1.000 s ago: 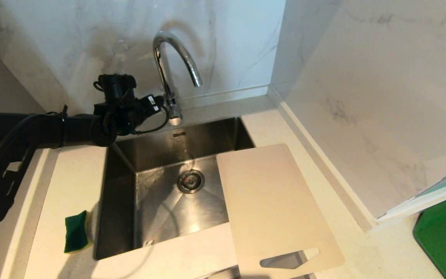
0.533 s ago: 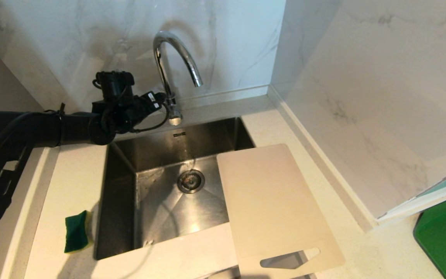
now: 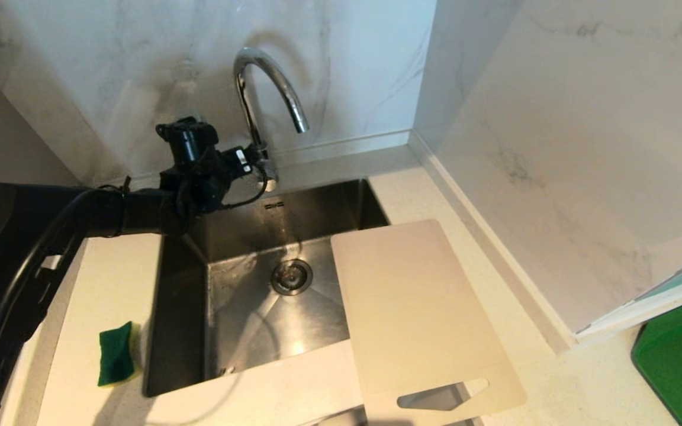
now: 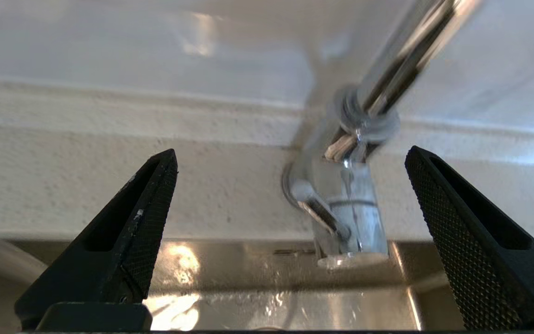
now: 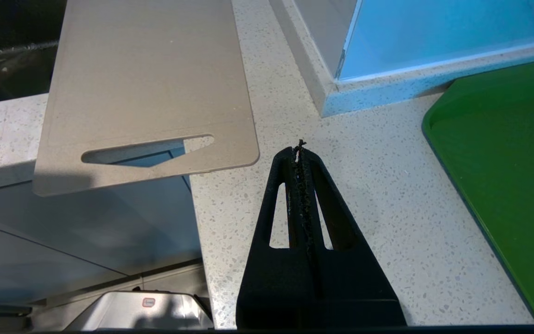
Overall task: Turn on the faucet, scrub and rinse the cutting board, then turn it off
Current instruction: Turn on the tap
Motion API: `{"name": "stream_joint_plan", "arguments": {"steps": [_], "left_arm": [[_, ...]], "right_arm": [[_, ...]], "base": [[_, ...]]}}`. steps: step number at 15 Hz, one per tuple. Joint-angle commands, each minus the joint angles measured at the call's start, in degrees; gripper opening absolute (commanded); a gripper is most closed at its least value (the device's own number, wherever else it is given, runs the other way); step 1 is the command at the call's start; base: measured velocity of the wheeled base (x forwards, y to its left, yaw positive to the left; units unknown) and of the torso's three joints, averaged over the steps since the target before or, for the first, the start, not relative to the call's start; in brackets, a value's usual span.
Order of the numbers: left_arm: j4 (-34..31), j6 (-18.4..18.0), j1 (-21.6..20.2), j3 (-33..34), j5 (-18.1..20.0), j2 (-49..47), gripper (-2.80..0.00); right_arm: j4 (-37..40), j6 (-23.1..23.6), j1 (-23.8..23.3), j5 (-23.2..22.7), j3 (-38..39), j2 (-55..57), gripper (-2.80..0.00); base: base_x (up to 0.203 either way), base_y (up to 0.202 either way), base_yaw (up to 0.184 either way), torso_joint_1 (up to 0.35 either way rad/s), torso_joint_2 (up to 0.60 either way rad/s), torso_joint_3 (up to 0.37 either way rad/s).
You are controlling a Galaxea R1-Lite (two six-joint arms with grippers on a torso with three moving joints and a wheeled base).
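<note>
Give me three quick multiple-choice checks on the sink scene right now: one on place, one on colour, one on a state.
1. Where does the cutting board lie?
A. flat in the basin
B. across the sink's right edge and counter
C. against the wall

2. What colour is the sponge?
A. green
B. red
C. blue

3. How are the left gripper fingers?
A. shut on the lever
B. open, either side of the faucet base
C. holding the sponge

Answers: B, it overhangs the sink; A, green on the left counter; B, fingers spread wide, touching nothing.

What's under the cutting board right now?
The cutting board bridges the sink's right side, the counter and its front edge; the handle end overhangs, nothing beneath. Whatever lies in the covered basin can't be seen.
</note>
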State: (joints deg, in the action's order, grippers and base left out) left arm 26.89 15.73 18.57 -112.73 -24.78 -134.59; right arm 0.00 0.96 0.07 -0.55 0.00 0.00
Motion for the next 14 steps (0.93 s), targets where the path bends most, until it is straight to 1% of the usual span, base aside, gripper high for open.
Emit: {"name": "stream_joint_plan", "arguments": {"steps": [1, 4, 7, 9, 11, 14], "left_arm": [[0.09, 0.01, -0.20, -0.04, -0.09, -0.68, 0.00], [0.00, -0.12, -0.43, -0.04, -0.13, -0.89, 0.00], [-0.77, -0.26, -1.73, -0.04, -0.30, -1.27, 0.00], [-1.15, -0.26, -2.75, -0.04, -1.28, -2.81, 0.00], [-3.81, -0.18, -3.71, -0.04, -1.51, -2.88, 0.00], [-3.87, 0.18, -3.56, 0.05, -1.58, -2.47, 0.00]], "right_arm": [[0.00, 0.09, 0.01, -0.15, 0.00, 0.00, -2.80], [0.00, 0.44, 0.01, -0.15, 0.00, 0.00, -2.80], [0.00, 0.43, 0.01, -0.16, 0.00, 0.00, -2.80], [0.00, 0.36, 0.01, -0.15, 0.00, 0.00, -2.80], [0.00, 0.36, 0.01, -0.15, 0.00, 0.00, -2.80], [0.00, 0.36, 0.01, -0.15, 0.00, 0.00, -2.80]], "base": [[0.000, 0.000, 0.000, 0.000, 0.00, 0.000], [0.000, 0.000, 0.000, 0.000, 0.00, 0.000], [0.000, 0.000, 0.000, 0.000, 0.00, 0.000], [0.000, 0.000, 0.000, 0.000, 0.00, 0.000], [0.000, 0.000, 0.000, 0.000, 0.00, 0.000], [0.000, 0.000, 0.000, 0.000, 0.00, 0.000]]}}
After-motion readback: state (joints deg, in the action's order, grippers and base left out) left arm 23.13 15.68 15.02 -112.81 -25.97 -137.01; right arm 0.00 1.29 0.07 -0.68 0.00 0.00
